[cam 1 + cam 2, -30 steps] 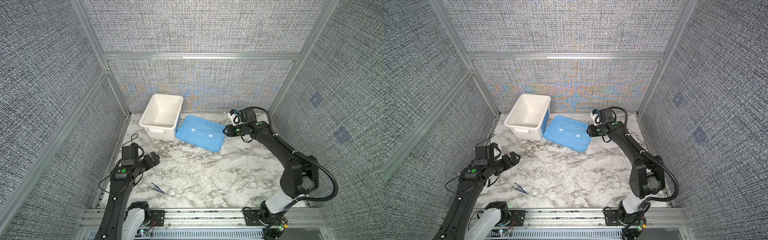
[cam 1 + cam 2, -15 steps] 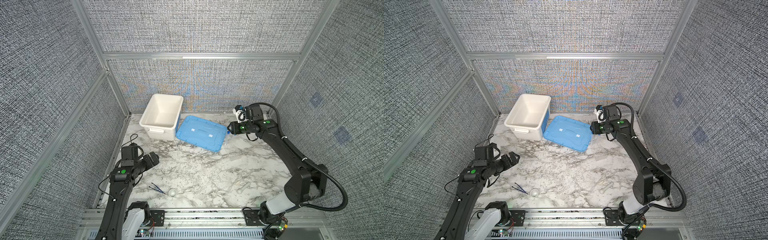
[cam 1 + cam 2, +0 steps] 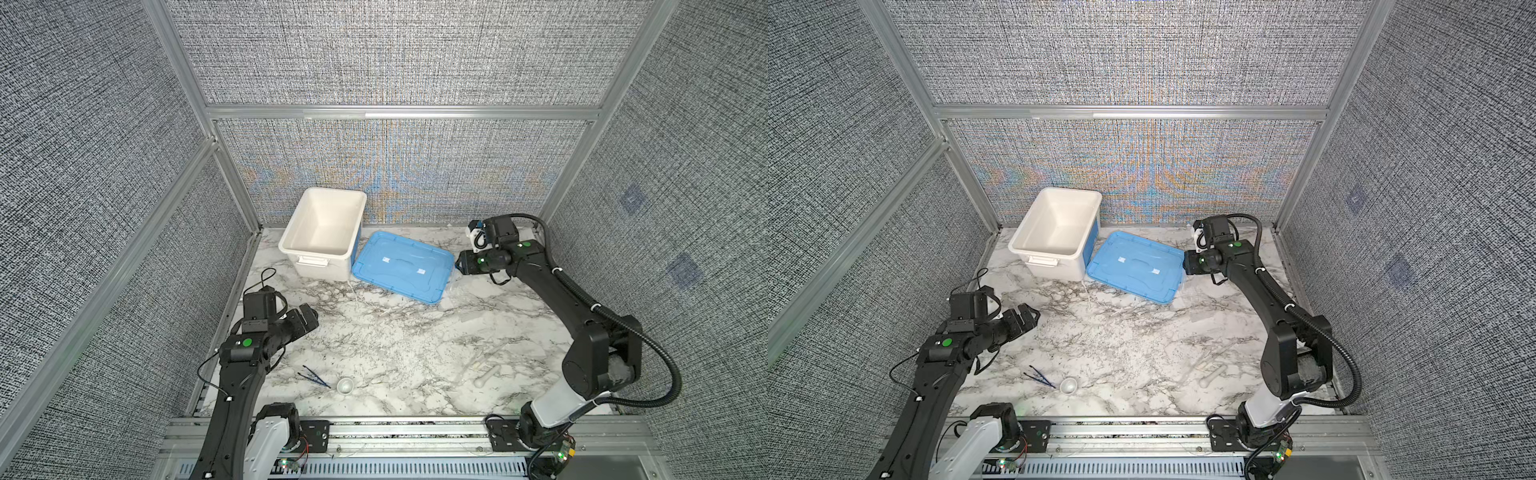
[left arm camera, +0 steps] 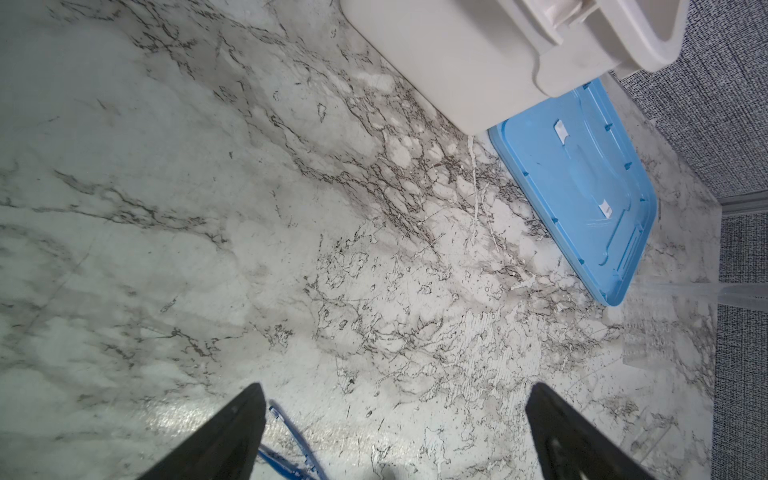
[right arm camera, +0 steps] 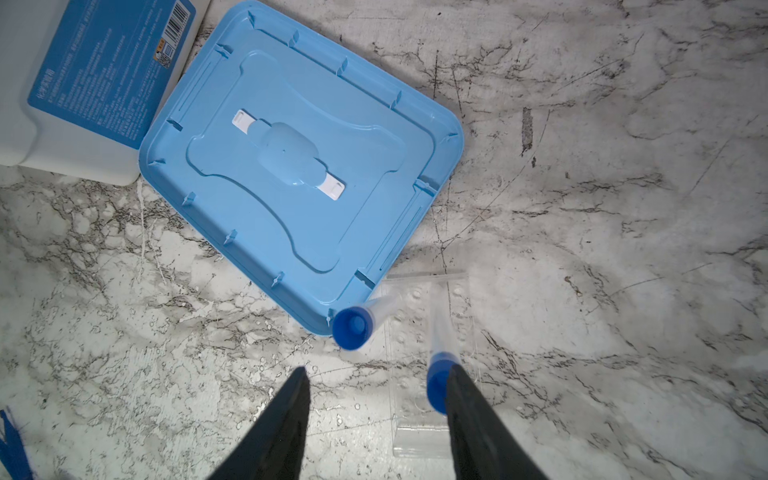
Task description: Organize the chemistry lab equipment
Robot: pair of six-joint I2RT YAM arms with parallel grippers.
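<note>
R gripper [image 5: 377,370] at blue lid [image 5: 291,166] corner w/ tube 1 [image 5: 352,328] & tube 2 [image 5: 439,374].
R jaws part-open, clamping nothing; tube 2's blue cap right by one finger, tube 1 at lid's corner. L gripper [image 4: 397,386] wide open, empty, well apart from lid. Tweezers [image 3: 316,376] & dish [image 3: 345,385] side by side, well apart from lid, front-L of it.

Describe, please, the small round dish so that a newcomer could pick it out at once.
On the marble table, look along the near edge, left of the middle in a top view. Dark tweezers lie there, and the small round dish sits just beside their narrow end. It alone is round and whitish; the tweezers are thin and dark.
</note>
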